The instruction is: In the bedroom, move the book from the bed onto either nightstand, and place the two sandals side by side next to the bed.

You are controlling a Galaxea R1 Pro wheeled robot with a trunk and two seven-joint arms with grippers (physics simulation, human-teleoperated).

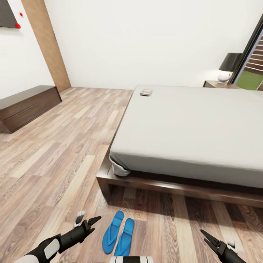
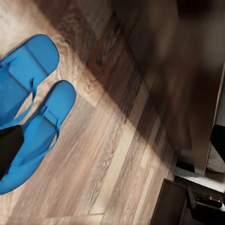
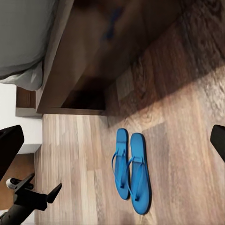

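Both grippers are spread and holding nothing: my left gripper (image 1: 88, 223) hangs low over the plank floor (image 1: 54, 164) just beside the two sandals (image 1: 118, 237), and my right gripper (image 1: 210, 237) sits on the other side of them, well apart, also over bare floor. From the right wrist view I can see the left gripper (image 3: 40, 187) with its fingers parted, off to one side of the two sandals (image 3: 132, 171). I see the pair lying flat, side by side with a small gap between them, toes pointing toward the bed (image 1: 190, 128), near its foot corner and just outside the dark wooden frame. In the left wrist view the two sandals (image 2: 35, 117) lie close under the camera, straps up, with the shadowed bed frame (image 2: 187, 70) beyond. On the bed's pale grey mattress I can make out the book (image 1: 146, 92), lying flat near the far corner at the foot end, close to the mattress edge. Past the bed's far side stands a nightstand (image 1: 219, 84) carrying a lamp (image 1: 227, 69) with a dark shade. Against the wall well away from the bed sits a long low dark cabinet (image 1: 25, 106).
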